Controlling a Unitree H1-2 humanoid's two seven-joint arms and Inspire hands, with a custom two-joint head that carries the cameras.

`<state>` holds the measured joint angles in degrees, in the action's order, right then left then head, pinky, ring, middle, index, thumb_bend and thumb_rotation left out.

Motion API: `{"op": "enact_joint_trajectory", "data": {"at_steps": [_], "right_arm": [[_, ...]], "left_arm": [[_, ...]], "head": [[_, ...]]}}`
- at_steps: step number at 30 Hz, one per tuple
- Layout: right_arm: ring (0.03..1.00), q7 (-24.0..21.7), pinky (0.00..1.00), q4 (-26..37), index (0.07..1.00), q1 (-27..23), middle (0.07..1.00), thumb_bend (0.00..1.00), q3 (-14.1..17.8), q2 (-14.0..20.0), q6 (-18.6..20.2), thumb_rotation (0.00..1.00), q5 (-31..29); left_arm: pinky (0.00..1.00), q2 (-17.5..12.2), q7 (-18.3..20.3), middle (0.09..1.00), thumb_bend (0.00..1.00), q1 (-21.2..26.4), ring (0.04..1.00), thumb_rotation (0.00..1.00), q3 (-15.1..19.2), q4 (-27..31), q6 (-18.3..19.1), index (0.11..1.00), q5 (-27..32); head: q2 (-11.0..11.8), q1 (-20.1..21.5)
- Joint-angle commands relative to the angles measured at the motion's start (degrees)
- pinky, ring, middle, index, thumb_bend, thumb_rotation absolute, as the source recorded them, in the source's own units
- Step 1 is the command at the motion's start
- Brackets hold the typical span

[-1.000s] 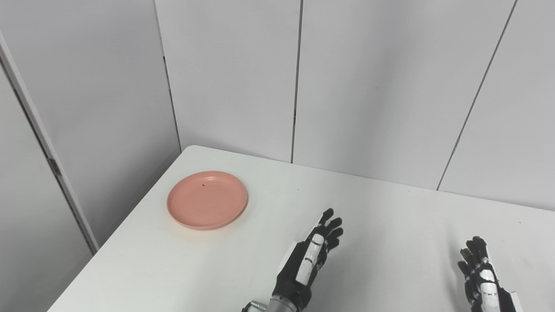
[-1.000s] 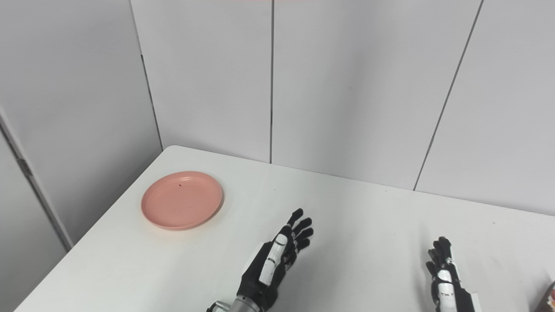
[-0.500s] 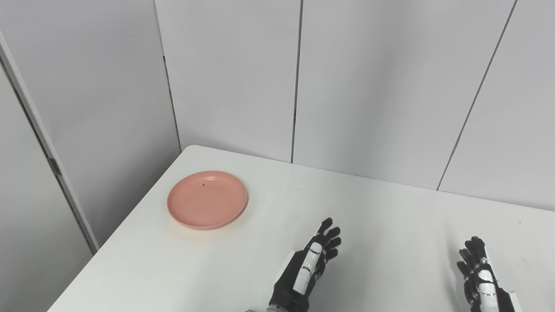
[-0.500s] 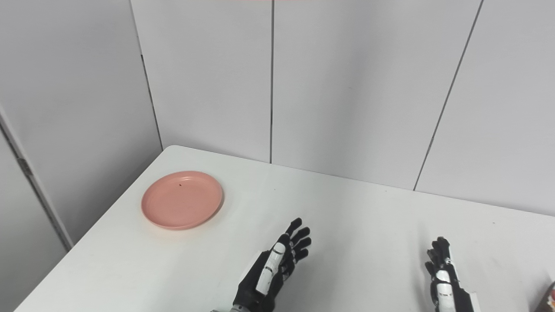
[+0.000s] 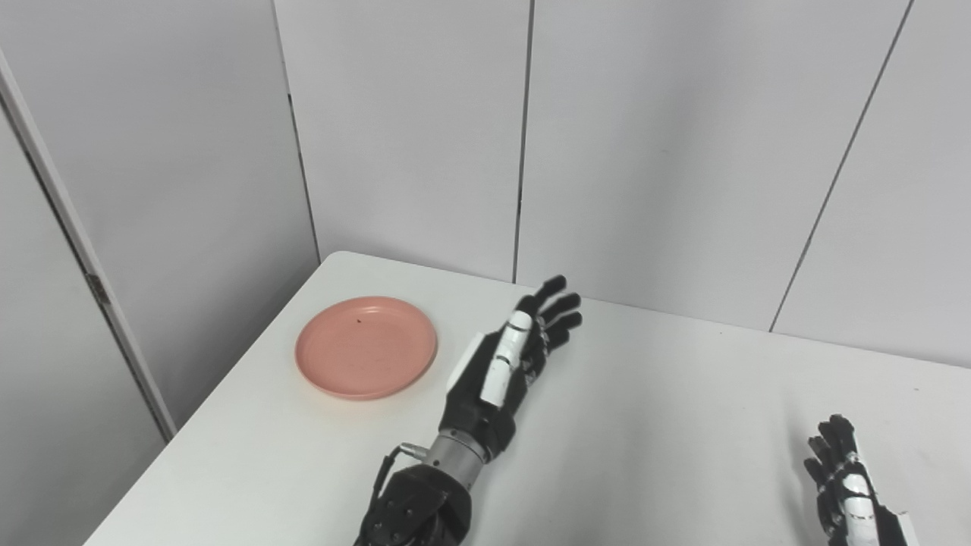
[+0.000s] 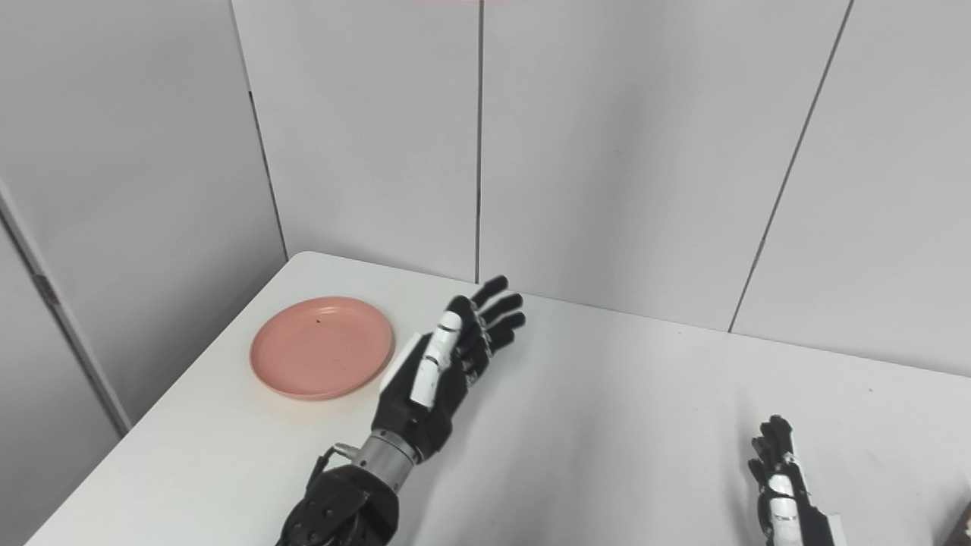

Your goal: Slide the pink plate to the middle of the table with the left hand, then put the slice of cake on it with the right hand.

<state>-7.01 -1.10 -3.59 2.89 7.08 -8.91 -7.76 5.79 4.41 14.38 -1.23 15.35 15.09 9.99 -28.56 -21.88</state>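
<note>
The left hand [image 5: 501, 371] is being shown as black, with black fingers [image 5: 557, 303] and one long white segmented strip along its upper edge. A white panel is being seen on its back. A short silver metal cuff [image 5: 455, 449] is being shown at the wrist, and a thin dark cable is being looped beside it. The forearm [image 5: 413, 509] below is being seen as dark and bulky. The right hand [image 6: 781, 485] is being shown black with white segments too.

Open left hand [image 5: 504, 371] just beside pink plate [image 5: 366, 347]
</note>
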Motion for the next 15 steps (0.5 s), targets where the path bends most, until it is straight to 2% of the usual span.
{"op": "enact_joint_trajectory", "data": {"at_steps": [1,8,15], "right_arm": [[0.998,-0.4,1.00,-2.9,1.000,3.9,0.993,0.33,0.4,0.5,0.4,1.00,-0.4],[0.993,-0.5,1.00,-2.7,0.996,3.9,0.988,0.35,0.4,0.8,0.6,1.00,-0.7],[0.990,-0.3,1.00,-2.6,0.994,4.0,0.986,0.36,0.4,0.9,0.9,1.00,-0.6]], "left_arm": [[0.94,-1.0,-0.4,0.895,0.45,3.6,0.884,1.00,0.9,2.3,-0.4,0.889,0.3],[0.96,-3.4,-1.3,0.880,0.48,6.4,0.878,1.00,4.0,3.5,1.0,0.864,2.0],[0.92,-5.4,-1.9,0.860,0.49,8.9,0.856,1.00,7.1,3.4,-0.5,0.849,3.2]], "head": [[-0.1,0.0],[-0.2,-0.1],[-0.3,-0.5]]}}
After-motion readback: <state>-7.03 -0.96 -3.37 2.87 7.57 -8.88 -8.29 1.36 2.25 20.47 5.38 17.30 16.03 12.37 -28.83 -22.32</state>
